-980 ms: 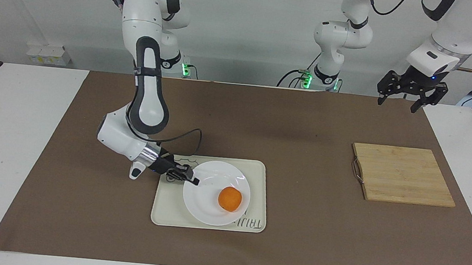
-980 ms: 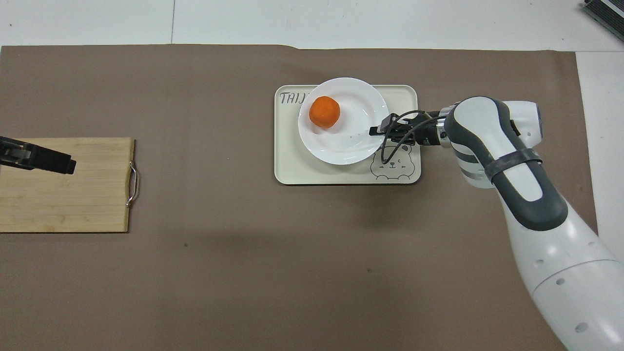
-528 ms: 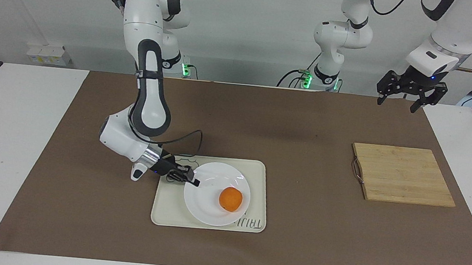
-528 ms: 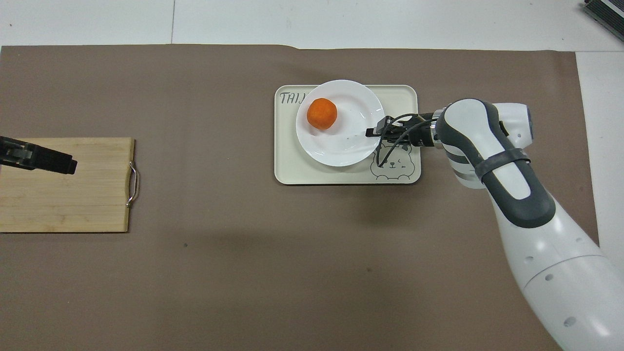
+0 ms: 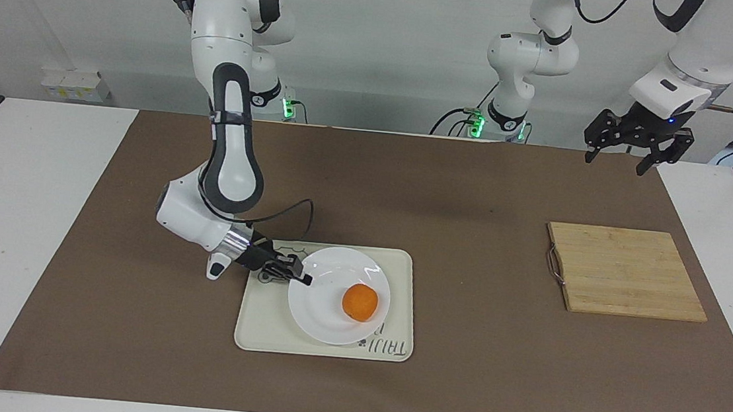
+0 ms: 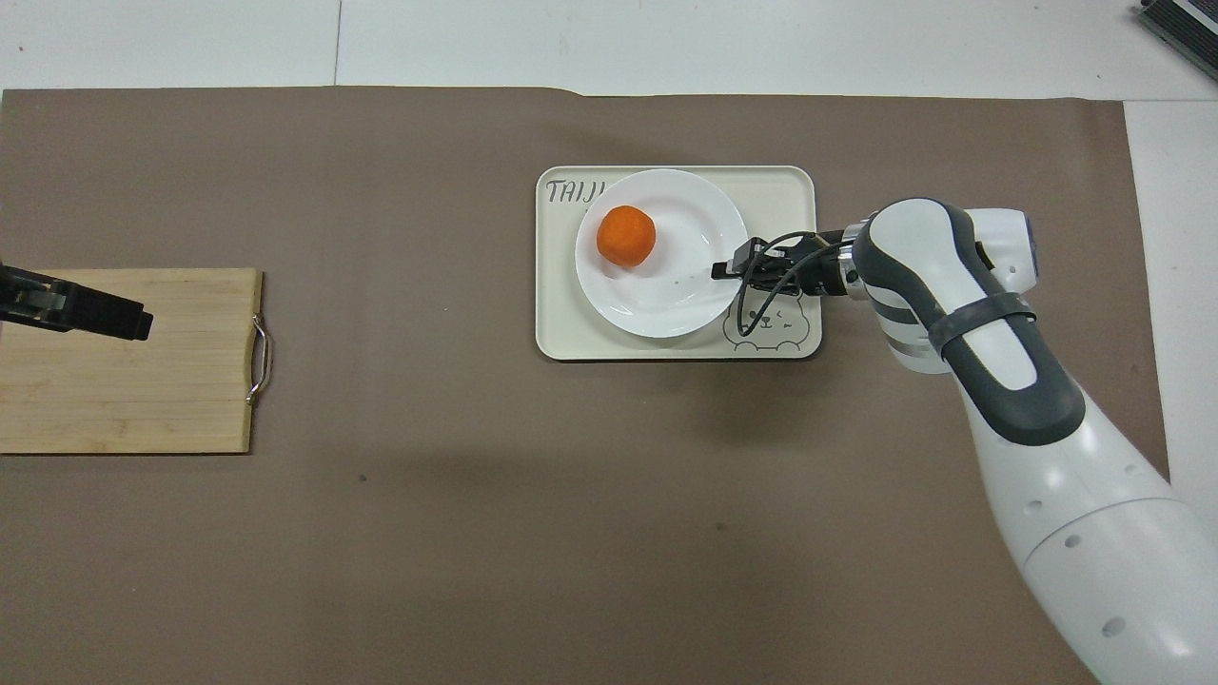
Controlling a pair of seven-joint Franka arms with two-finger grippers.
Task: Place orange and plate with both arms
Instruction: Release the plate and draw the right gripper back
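The white plate [image 5: 322, 298] [image 6: 680, 290] lies on the cream tray [image 5: 263, 326] [image 6: 561, 328], and the orange [image 5: 359, 301] [image 6: 625, 236] sits on the plate, off centre toward the left arm's end. My right gripper [image 5: 303, 279] [image 6: 720, 271] reaches in low from the right arm's end and is shut on the plate's rim. My left gripper [image 5: 616, 163] [image 6: 124, 323] hangs open high in the air at the left arm's end, holding nothing; in the overhead view it is over the wooden board.
A wooden cutting board [image 5: 626, 272] [image 6: 124, 381] with a metal handle lies toward the left arm's end of the brown mat. A bear drawing and lettering mark the tray. The right gripper's black cable loops over the bear drawing.
The plate, with the orange on it, has shifted a little toward the robots on the tray, in the right gripper's grip. The left arm has hardly moved.
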